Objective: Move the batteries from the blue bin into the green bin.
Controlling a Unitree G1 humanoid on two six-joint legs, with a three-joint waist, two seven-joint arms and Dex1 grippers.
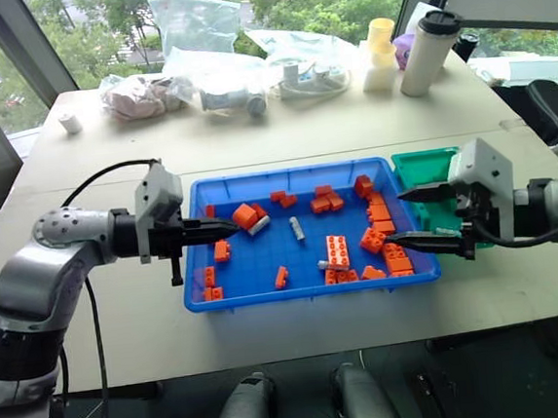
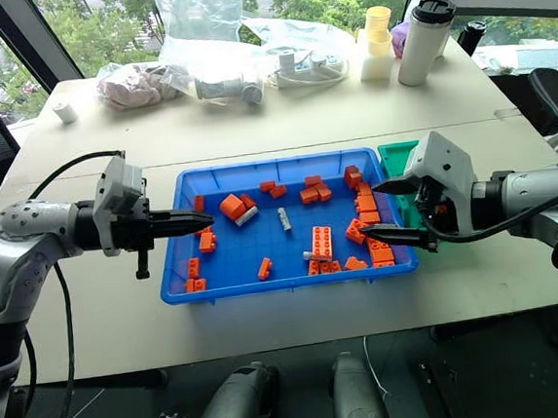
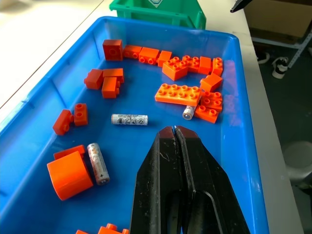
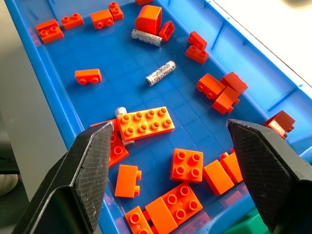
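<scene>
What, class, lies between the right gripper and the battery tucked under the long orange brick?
The long brick itself covers most of that battery; only the ends poke out. More bricks lie on the tray floor beneath the right gripper, whose jaws are open. The other two batteries lie uncovered.

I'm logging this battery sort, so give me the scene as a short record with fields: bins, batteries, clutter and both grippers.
blue bin: on the table, holds orange bricks and three visible batteries
batteries: one beside a rounded orange block, one alone mid-tray, one partly tucked under a flat brick
green bin: against the blue bin's right end, contents not visible
left gripper: fingers shut, empty, over the tray's left end
right gripper: fingers wide open, empty, over the tray's right end
</scene>
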